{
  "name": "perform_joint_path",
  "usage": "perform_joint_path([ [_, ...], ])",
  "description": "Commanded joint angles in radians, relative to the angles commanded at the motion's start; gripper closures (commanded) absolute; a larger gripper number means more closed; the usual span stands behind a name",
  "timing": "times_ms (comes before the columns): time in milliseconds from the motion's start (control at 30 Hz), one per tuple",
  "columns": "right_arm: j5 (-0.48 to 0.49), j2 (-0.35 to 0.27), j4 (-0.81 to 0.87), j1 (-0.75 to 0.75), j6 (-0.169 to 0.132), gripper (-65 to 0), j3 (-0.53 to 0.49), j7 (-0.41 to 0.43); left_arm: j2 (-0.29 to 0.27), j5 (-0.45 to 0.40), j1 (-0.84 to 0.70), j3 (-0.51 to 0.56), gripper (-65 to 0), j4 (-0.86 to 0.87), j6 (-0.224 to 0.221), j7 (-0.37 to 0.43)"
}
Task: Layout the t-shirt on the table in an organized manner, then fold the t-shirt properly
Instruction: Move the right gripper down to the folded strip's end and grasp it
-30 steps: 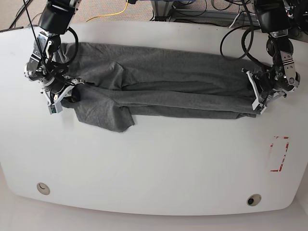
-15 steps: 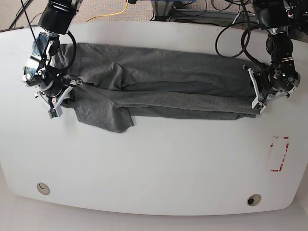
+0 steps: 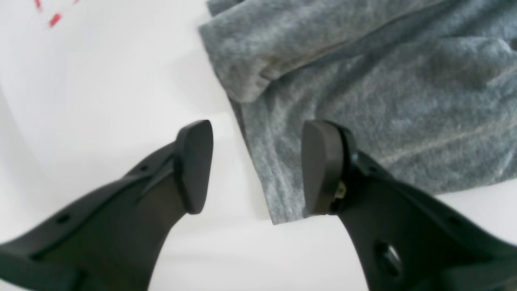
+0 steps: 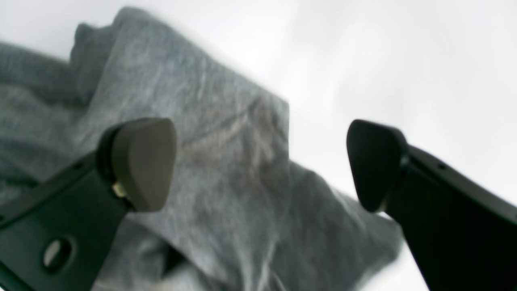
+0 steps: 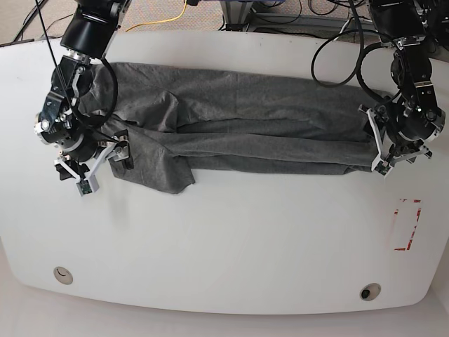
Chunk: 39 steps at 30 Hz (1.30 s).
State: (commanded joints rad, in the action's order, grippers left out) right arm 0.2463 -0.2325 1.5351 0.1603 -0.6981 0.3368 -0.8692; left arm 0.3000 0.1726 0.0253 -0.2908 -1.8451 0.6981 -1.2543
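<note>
Evidently we are mid-layout: the t-shirt (image 5: 238, 126) lies stretched but bunched across the bench (image 5: 231, 239), both the left end effector (image 3: 258, 165) and right end effector (image 4: 262, 161) gaping empty at its ends; next we regrip and spread it

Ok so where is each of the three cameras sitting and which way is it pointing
Base: high above, looking down on the table with the shirt spread across it; both arms show, right gripper at picture left, left gripper at picture right.
Left wrist: on the left arm, looking past its open gripper at a shirt edge.
Right wrist: on the right arm, looking past its open gripper at bunched shirt; blurred.
Shared: all three show the shirt on the white table.
</note>
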Motion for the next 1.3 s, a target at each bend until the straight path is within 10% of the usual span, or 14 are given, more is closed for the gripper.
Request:
perform_joint_path([
  [900,-0.002,-0.002,-0.47,0.169,0.0,-65.0,-0.166,0.276,0.006,0.0,0.005,-0.023,-33.2,0.002,0.0,0.003],
  [1300,-0.002,-0.002,-0.47,0.178,0.0,0.0,-0.166,0.276,0.006,-0.002,0.008,-0.029,-33.2,0.005,0.0,0.005],
])
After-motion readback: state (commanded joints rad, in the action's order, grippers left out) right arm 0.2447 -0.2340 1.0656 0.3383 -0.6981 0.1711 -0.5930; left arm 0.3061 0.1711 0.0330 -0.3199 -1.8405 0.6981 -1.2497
